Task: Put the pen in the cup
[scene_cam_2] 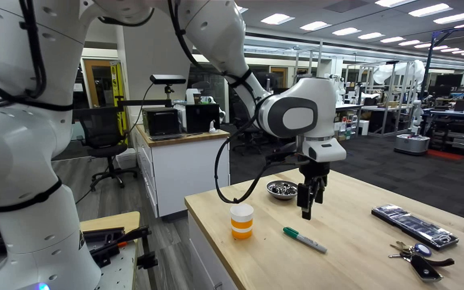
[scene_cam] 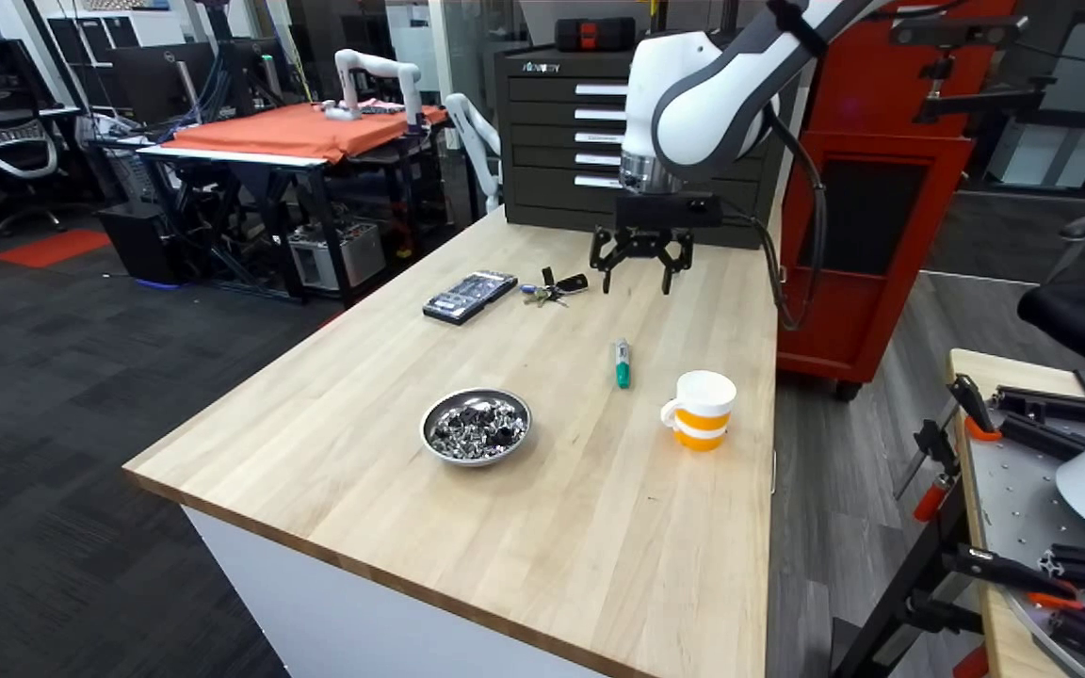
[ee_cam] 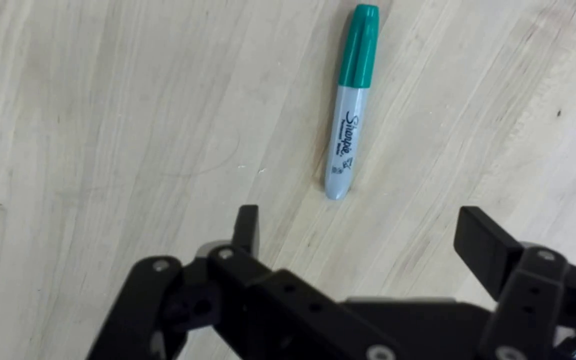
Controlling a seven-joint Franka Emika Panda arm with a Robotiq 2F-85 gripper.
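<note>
The pen, a marker with a green cap and grey barrel, lies flat on the wooden table in both exterior views (scene_cam: pixel 623 364) (scene_cam_2: pixel 305 240). In the wrist view the pen (ee_cam: pixel 352 105) shows whole, cap away from the jaws. The white cup with orange bands stands upright near the table's edge in both exterior views (scene_cam: pixel 701 410) (scene_cam_2: pixel 242 220); its handle shows in one of them. It is out of the wrist view. My gripper (scene_cam: pixel 637 282) (scene_cam_2: pixel 312 205) hangs above the table, apart from the pen. Its fingers (ee_cam: pixel 358 220) are wide apart with nothing between them.
A metal bowl (scene_cam: pixel 478 460) (scene_cam_2: pixel 282 197) of small shiny parts stands on the table. Keys (scene_cam: pixel 547 290) (scene_cam_2: pixel 413 253) and a flat dark case (scene_cam: pixel 469 297) (scene_cam_2: pixel 414 226) lie farther along. A dark drawer chest (scene_cam: pixel 552 141) stands at one table end.
</note>
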